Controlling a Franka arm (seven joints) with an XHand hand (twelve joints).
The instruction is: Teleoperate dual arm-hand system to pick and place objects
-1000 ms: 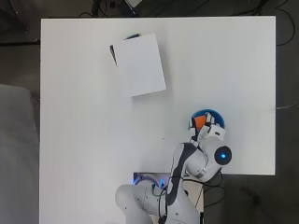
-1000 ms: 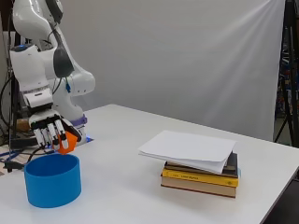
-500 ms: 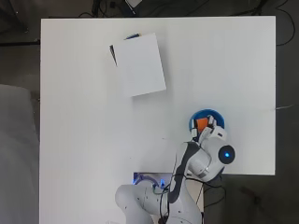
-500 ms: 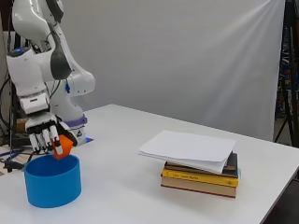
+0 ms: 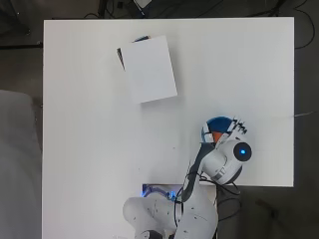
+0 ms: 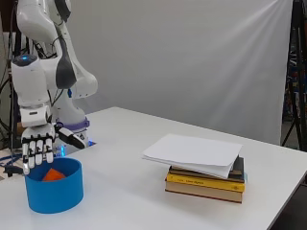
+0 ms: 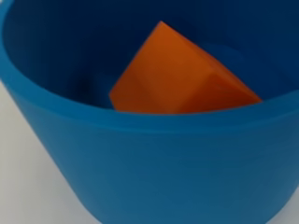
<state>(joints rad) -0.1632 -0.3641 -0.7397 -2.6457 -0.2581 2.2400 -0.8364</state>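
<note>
Hanging at the side view's lower left, the hand (image 6: 37, 146) (fingers straight, holding nothing) tops the blue cup (image 6: 55, 192) containing an orange block (image 7: 180, 77).

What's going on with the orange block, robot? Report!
Hand open, fingers straight, hanging over the blue cup. Orange block lying inside the cup, tilted. Nothing in the way; the books sit far off.

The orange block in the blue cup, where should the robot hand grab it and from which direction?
Take the orange block by two opposite flat faces, coming straight down through the open top. The blue cup walls it in on every side, and it lies tilted with a corner up, so the fingers may have to turn to match.
</note>
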